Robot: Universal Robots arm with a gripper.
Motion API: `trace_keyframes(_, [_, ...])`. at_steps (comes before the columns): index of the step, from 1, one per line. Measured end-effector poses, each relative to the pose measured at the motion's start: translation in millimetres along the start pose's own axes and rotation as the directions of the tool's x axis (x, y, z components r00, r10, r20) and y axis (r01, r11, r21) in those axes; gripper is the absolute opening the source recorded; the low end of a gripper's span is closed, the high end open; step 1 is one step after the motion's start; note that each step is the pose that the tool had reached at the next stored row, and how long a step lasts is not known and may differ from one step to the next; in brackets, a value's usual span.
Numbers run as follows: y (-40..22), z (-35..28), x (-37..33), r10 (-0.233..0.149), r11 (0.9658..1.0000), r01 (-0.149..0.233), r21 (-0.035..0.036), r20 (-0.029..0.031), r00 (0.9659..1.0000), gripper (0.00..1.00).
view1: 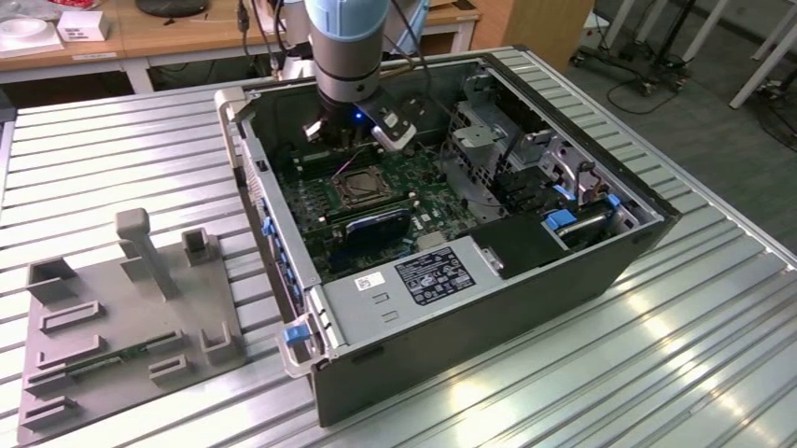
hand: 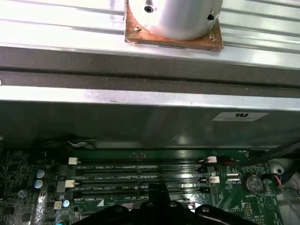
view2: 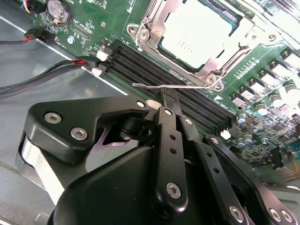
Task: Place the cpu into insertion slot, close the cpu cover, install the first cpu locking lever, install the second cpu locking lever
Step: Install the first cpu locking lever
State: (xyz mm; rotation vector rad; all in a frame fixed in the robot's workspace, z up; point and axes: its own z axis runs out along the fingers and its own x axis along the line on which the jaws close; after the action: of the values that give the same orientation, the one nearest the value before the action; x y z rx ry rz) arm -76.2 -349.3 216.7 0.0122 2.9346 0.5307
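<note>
A ribbed metal table (view1: 697, 373) carries an open computer case (view1: 498, 327), lying on its side with the interior facing up. In the exterior view, a grey moulded fixture (view1: 125, 327) rests on the table at about eight o'clock from the case, well apart from it. The pale blue arm (view1: 353, 47) drops into the case from twelve o'clock, and its gripper (view1: 353, 131) hangs low over the green motherboard (view1: 424, 177). A silver labelled box (view1: 430, 275) fills the case's six o'clock end. The insertion slot (view1: 361, 187) sits on the board at roughly ten o'clock from the case's middle, just beside the gripper. In the second wrist view the cpu (view2: 197, 28) lies flat in that slot, its pale metal top showing through the cut-out of the cpu cover (view2: 153, 23), which is folded down around it. Long black memory slots (view2: 154, 63) run between the slot and the gripper (view2: 169, 96). The black fingers (view2: 169, 122) are drawn together with no gap showing, and their tip meets a thin wire locking lever (view2: 187, 86) that lies along the near edge of the slot; the fingers do not pinch the wire. Red and black cables (view2: 47, 70) and a coin battery (view2: 58, 9) lie at the board's edge.
</note>
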Motion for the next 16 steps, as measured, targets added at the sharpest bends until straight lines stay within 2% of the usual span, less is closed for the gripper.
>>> trace_keyframes(16, [-1.6, 4.5, 0.6, 0.000, 1.0000, 0.000, -0.0004, 0.0002, 1.0000, 0.11])
